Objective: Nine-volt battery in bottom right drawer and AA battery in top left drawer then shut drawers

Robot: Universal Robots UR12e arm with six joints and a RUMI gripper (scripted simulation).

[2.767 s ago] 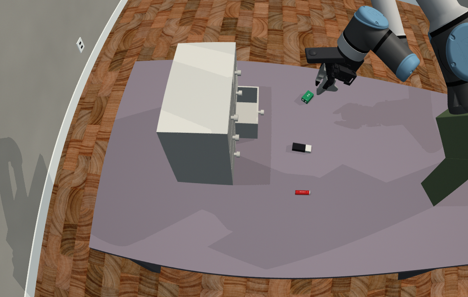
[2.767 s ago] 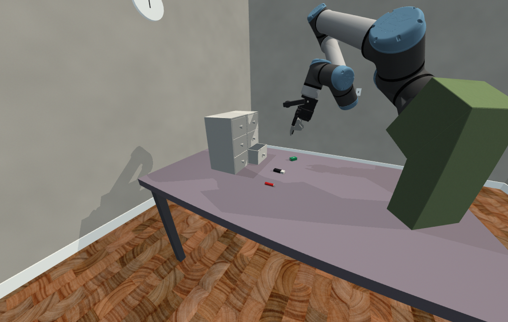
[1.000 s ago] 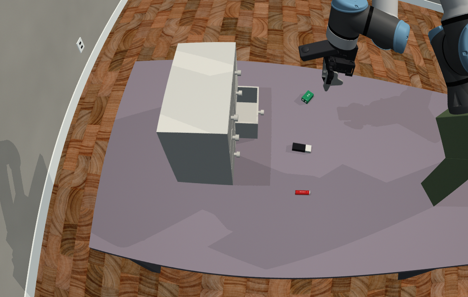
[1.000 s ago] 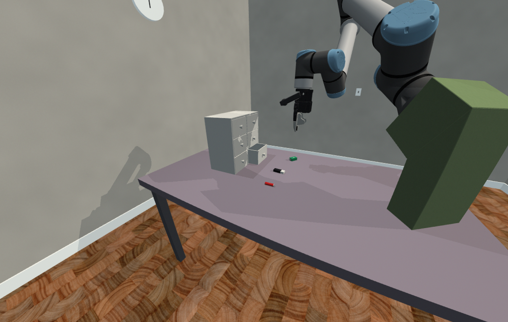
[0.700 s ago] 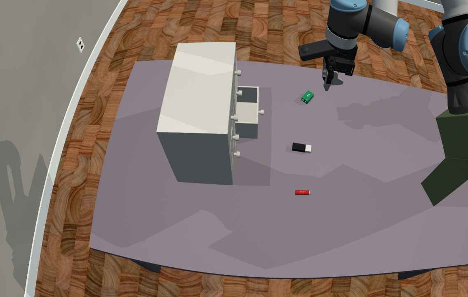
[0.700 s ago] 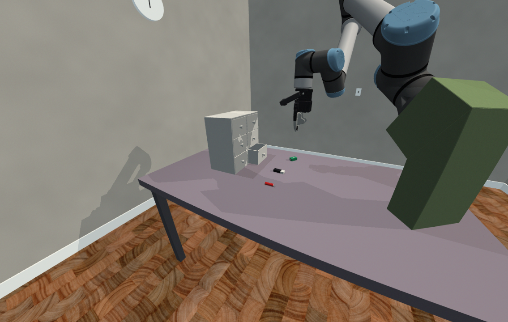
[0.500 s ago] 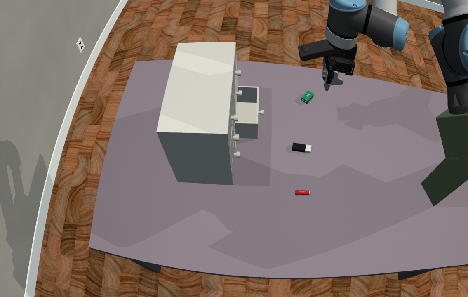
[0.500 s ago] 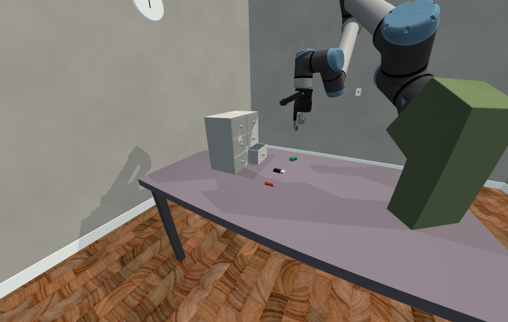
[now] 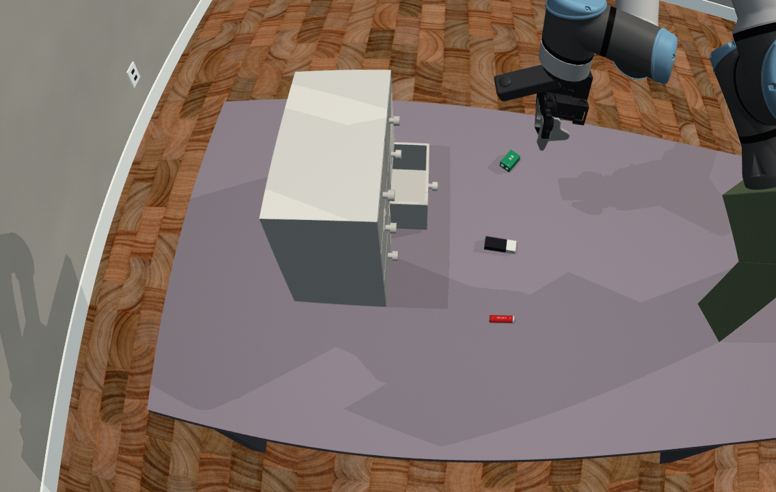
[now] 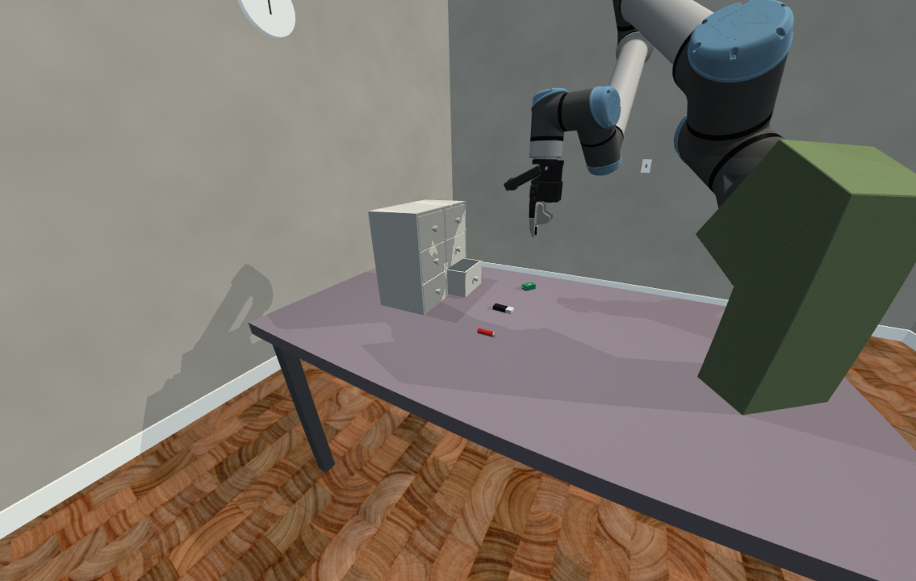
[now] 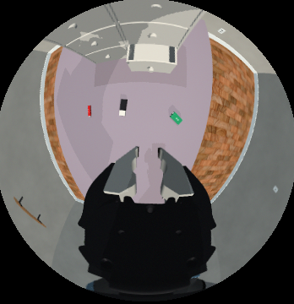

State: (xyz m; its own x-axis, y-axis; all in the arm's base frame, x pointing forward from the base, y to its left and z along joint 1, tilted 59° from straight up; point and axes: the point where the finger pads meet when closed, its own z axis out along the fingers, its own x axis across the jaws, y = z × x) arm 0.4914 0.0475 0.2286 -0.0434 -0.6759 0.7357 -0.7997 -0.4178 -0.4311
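a mauve table (image 9: 415, 379) (image 10: 591, 390) (image 11: 143, 95) stands over patterned wood flooring (image 9: 243, 67) (image 10: 230, 498) (image 11: 231, 101), near grey walls (image 9: 42, 152) (image 10: 121, 144) (image 11: 20, 127).

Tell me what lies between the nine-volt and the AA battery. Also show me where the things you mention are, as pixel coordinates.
A black-and-white USB stick (image 9: 496, 244) (image 10: 502, 308) (image 11: 122, 106), as the top view shows.
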